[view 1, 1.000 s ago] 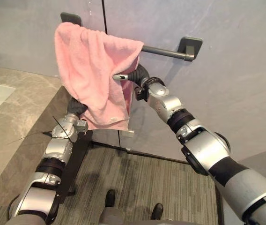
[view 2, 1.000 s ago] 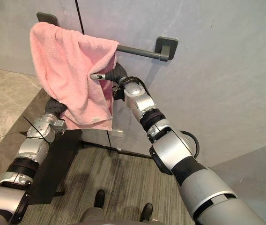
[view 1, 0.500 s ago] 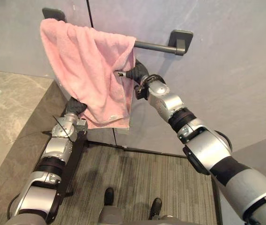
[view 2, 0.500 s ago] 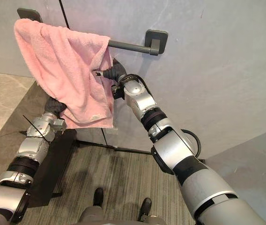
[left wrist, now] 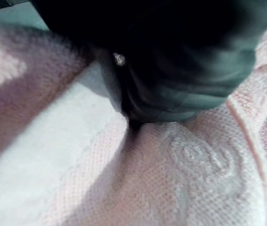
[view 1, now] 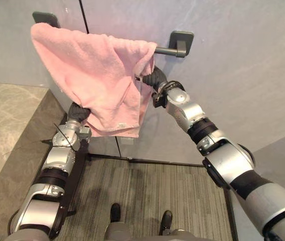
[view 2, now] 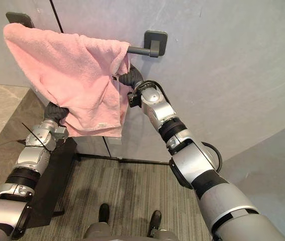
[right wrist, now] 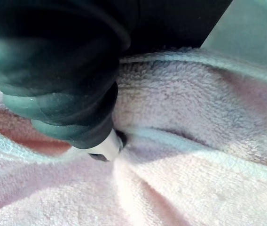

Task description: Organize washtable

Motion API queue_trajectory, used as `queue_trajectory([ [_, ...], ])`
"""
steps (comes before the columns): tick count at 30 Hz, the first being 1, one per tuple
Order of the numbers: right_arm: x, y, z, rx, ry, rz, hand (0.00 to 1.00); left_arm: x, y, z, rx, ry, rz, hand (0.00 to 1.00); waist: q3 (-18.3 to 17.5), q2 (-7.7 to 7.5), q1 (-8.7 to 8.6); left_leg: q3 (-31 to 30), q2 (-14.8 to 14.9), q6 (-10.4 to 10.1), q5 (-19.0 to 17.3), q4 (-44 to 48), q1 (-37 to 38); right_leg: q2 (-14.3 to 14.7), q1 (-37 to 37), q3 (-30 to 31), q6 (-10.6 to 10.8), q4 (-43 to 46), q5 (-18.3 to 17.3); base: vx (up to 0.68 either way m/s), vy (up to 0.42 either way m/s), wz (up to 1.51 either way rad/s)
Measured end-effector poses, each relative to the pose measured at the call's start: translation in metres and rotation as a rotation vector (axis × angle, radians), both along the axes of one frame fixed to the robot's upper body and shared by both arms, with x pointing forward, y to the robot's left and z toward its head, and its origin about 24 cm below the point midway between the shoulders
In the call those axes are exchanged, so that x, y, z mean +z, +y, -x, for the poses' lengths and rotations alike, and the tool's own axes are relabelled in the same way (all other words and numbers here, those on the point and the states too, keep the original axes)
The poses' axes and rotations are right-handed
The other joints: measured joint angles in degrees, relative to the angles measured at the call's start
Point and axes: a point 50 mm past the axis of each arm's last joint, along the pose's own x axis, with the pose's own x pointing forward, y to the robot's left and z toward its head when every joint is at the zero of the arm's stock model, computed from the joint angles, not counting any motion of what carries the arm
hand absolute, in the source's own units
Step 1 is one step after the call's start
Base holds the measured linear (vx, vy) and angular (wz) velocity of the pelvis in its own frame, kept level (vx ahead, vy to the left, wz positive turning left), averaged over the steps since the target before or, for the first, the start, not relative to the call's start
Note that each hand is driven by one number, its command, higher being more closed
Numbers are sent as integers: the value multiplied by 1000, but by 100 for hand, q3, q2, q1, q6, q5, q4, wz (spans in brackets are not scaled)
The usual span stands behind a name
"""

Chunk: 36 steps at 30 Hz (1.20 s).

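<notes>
The pink towel point(view 1: 92, 80) hangs over the dark towel bar point(view 1: 165, 50). The left hand point(view 1: 78, 111) is tucked under its lower edge, the right hand point(view 1: 155, 79) buried in its side below the bar; whether either grips, I can't tell.

Left hand point(view 1: 77, 111) reaching up; right hand point(view 1: 155, 80) reaching higher, farther right.

Head stereo pair looking down, wrist cameras close on towel point(left wrist: 180, 169)
</notes>
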Motion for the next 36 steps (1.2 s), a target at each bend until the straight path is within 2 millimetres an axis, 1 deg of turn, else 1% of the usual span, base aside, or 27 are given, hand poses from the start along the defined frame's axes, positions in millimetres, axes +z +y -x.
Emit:
queue_trajectory([
  [14, -3, -6, -1, 2, 4, 7, 100, -3, 1, 1, 3, 13, 2, 100, 9, 8, 10, 0, 0, 0, 1, -1, -5, -1, 0, -4, -4, 0, 5, 0, 0, 0],
  [22, -7, -13, -1, -7, 4, 6, 100, -11, 3, 5, 6, 48, -1, 100, 8, 7, 12, -1, -4, 1, 2, -1, -4, -5, 4, -6, -2, 0, 8, 0, 0, 0],
  [26, -9, -14, 0, -7, 5, 6, 100, -17, 4, 8, 6, 67, -40, 100, 8, 7, -16, 0, -3, 1, 3, -2, 9, -4, 19, -7, -1, 0, 9, 0, 0, 0],
  [33, -10, -17, -1, -17, 11, 7, 100, -16, 2, 8, 0, 65, -61, 100, 6, 6, -42, 8, -4, -5, 9, -1, 23, -5, 27, -1, -6, 0, 19, 0, 0, 0],
  [34, -10, -18, -2, -20, 13, 7, 100, -16, 2, 8, -1, 65, -65, 0, 6, 5, -56, 10, -3, -7, 11, -1, 26, -5, 29, 1, -6, 0, 23, 0, 0, 0],
  [36, -11, -19, -2, -24, 16, 5, 100, -16, 2, 8, -2, 66, -68, 0, 5, 5, -78, 15, -3, -8, 13, -1, 31, -5, 32, 4, -6, 0, 27, 0, 0, 0],
])
